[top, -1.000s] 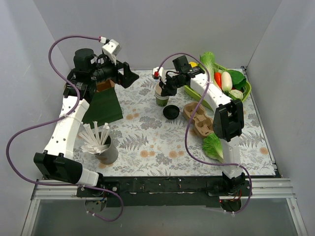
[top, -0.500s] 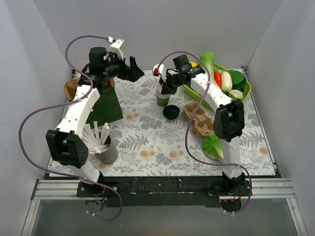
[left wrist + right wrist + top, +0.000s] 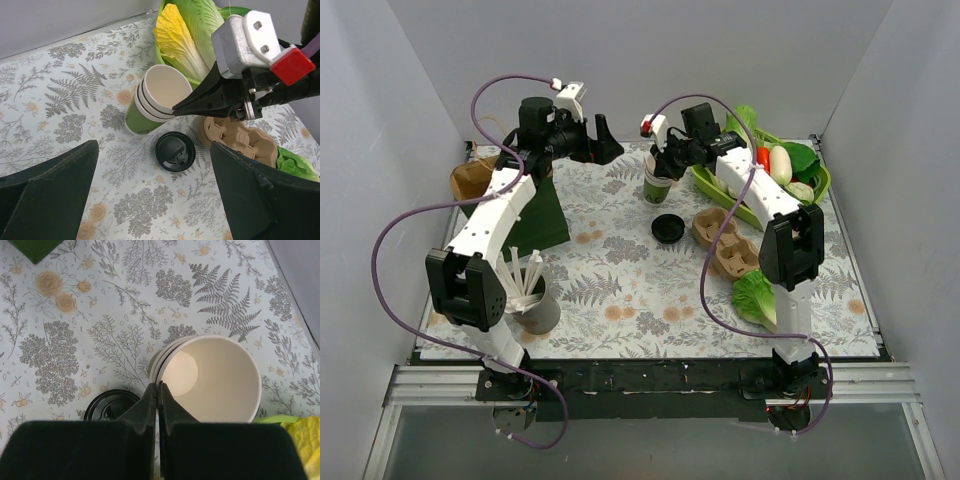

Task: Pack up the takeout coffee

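On the fern-print bench (image 3: 620,290) your right pincer (image 3: 158,386) pinches the rim of the paper cup (image 3: 156,100), black lid (image 3: 175,151) alongside; your left pincer (image 3: 605,140) stands open.

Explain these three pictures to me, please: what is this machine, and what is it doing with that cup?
These are two robot arms bolted side by side, each ending in a two-finger gripper. The wide picture comes from a fixed camera above and behind them. The other two come from small cameras on the wrists, so the dark shapes along their bottom edges are each arm's own fingers. On the flowered mat sit a black lid, a brown cup tray, a grey cup of white sticks, a dark green bag and a green basket of vegetables. The right gripper is shut, pinching the rim of the cream-and-green paper cup. The left gripper is open and holds nothing.
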Available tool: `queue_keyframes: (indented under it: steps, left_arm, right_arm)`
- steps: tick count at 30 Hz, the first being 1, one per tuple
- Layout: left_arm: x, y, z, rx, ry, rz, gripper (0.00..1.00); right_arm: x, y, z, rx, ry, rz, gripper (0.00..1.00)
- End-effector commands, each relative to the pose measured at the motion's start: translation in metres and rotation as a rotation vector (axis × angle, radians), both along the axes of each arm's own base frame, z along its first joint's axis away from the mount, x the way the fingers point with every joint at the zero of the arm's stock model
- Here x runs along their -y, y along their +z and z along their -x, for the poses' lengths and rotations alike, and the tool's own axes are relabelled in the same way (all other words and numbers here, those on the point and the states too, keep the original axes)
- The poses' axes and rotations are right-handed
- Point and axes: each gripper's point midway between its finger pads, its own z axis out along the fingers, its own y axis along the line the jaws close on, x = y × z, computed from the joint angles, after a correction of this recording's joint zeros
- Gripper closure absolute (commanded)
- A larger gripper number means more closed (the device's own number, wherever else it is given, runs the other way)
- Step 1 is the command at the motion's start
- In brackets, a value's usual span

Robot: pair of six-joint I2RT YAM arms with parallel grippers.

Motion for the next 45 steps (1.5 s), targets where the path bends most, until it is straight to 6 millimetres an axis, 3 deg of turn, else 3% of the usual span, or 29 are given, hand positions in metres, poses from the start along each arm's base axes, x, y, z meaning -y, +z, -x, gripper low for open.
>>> queue_keyframes:
  steps: [1,4,8,14,17,20,22,29,35,45]
  left_arm:
    - [0.026,-0.012,-0.005,-0.031,-0.004,0.013,0.05]
    - [0.054,-0.021,-0.012,-0.011,-0.002,-0.036,0.03]
    - [0.082,-0.042,-0.014,-0.001,0.036,-0.117,0.02]
    - [0.082,-0.061,-0.013,-0.046,0.105,-0.056,0.03]
    - [0.087,-0.069,-0.011,-0.087,0.115,0.009,0.04]
    - [0.094,-0.063,-0.009,-0.105,0.113,0.108,0.04]
    - [0.096,-0.071,-0.007,-0.135,0.118,0.143,0.05]
    - [0.085,-0.08,-0.033,-0.238,0.205,0.316,0.05]
    - [0.095,-0.101,-0.036,-0.346,0.176,0.39,0.05]
    - [0.095,-0.118,-0.046,-0.389,0.217,0.396,0.08]
  right_arm:
    - [0.002,0.077,-0.015,0.182,-0.074,-0.111,0.99]
    - [0.003,0.084,-0.018,0.153,-0.103,-0.156,0.99]
    - [0.011,0.073,-0.024,0.108,-0.166,-0.16,0.99]
    - [0.024,0.063,-0.035,0.032,-0.241,-0.18,0.99]
    - [0.025,0.063,-0.035,0.035,-0.235,-0.179,0.99]
    - [0.022,0.056,-0.034,0.011,-0.218,-0.175,0.99]
    - [0.021,0.052,-0.033,-0.008,-0.215,-0.173,0.99]
    - [0.025,0.041,-0.027,-0.04,-0.207,-0.172,0.99]
    - [0.024,0.03,-0.018,-0.095,-0.189,-0.166,0.99]
    - [0.024,0.029,-0.017,-0.102,-0.19,-0.165,0.99]
